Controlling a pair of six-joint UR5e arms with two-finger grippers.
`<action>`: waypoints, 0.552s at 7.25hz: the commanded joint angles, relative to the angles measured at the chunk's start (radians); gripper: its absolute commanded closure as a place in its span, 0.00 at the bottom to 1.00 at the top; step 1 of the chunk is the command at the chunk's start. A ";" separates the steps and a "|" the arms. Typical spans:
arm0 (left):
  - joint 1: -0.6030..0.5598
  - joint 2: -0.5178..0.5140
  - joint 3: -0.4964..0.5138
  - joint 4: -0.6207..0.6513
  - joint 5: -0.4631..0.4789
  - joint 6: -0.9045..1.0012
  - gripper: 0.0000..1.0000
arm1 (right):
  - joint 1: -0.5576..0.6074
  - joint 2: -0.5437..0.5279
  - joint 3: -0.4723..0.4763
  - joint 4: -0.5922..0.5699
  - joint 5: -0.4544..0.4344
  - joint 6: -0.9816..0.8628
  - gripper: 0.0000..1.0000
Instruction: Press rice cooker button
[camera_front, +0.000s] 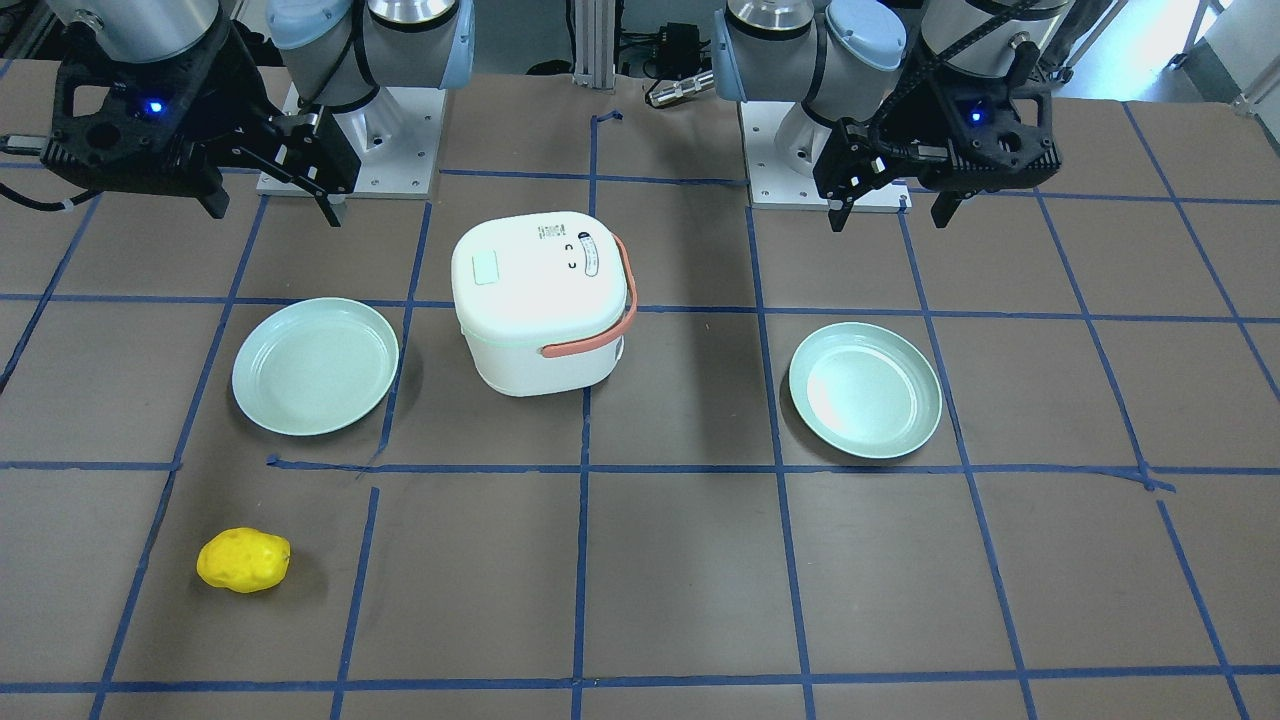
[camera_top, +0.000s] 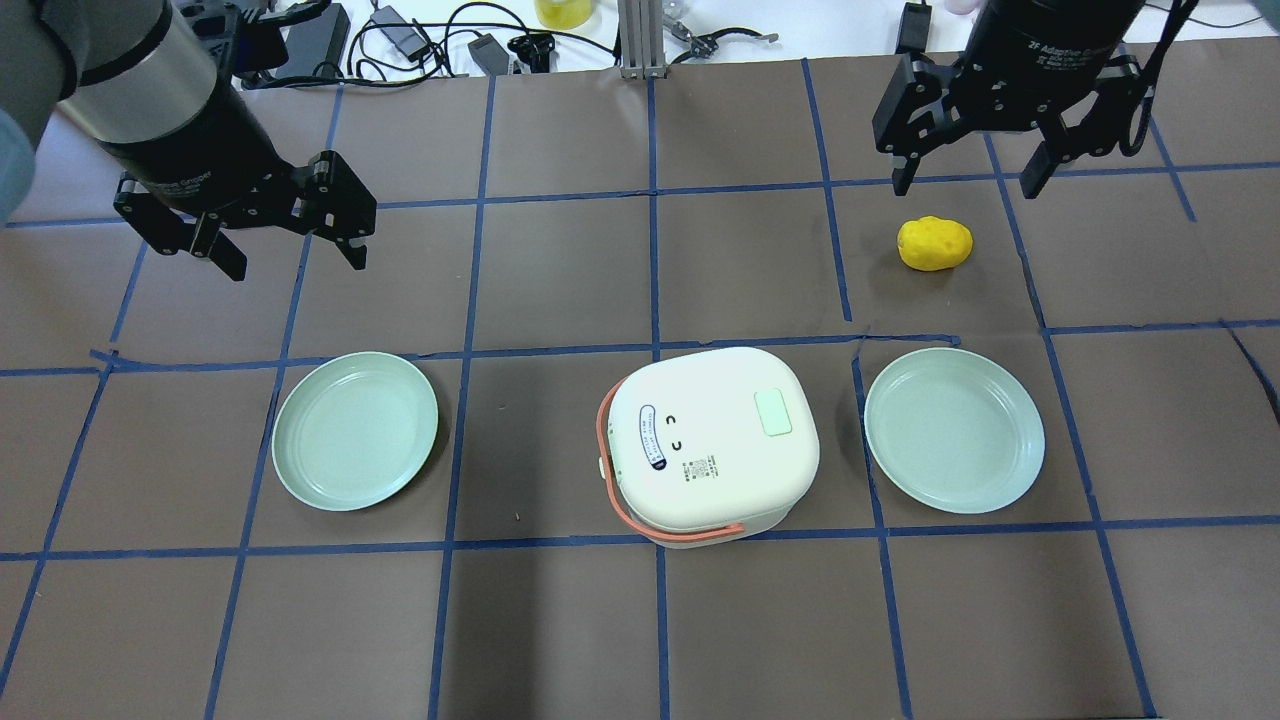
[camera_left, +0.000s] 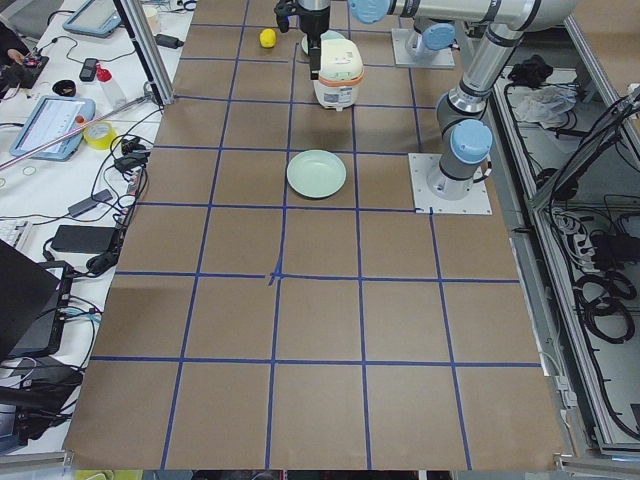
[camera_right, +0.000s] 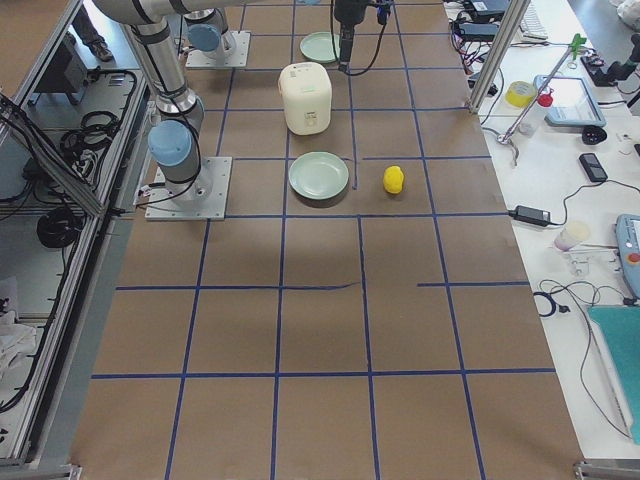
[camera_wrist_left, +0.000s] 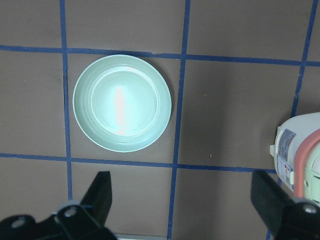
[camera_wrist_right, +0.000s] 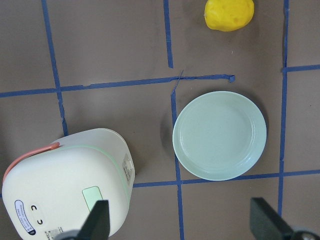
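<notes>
White rice cooker (camera_front: 540, 300), orange handle (camera_front: 585, 346)

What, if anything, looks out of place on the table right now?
Nothing spilled or broken. The rice cooker sits slightly twisted against the blue tape grid, and a yellow lumpy object lies alone beyond the right plate.

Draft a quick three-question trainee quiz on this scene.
1. Fill in: the fingers of the left gripper and the right gripper are both ___.
2. True or false: the rice cooker stands between the left plate and the right plate, touching neither.
3. The green button sits on the lid's side toward: A) the left gripper, B) the right gripper, C) dead centre.

Key: 1 open; 2 true; 3 B.
</notes>
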 joint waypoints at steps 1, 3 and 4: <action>0.000 0.000 0.000 0.000 0.000 0.000 0.00 | -0.002 0.001 0.008 -0.003 0.001 0.002 0.00; 0.000 -0.001 0.000 0.000 0.000 0.000 0.00 | 0.001 0.002 0.006 -0.015 0.005 0.006 0.00; 0.000 0.000 0.000 0.000 0.000 0.000 0.00 | 0.003 0.001 0.005 -0.016 0.005 0.011 0.00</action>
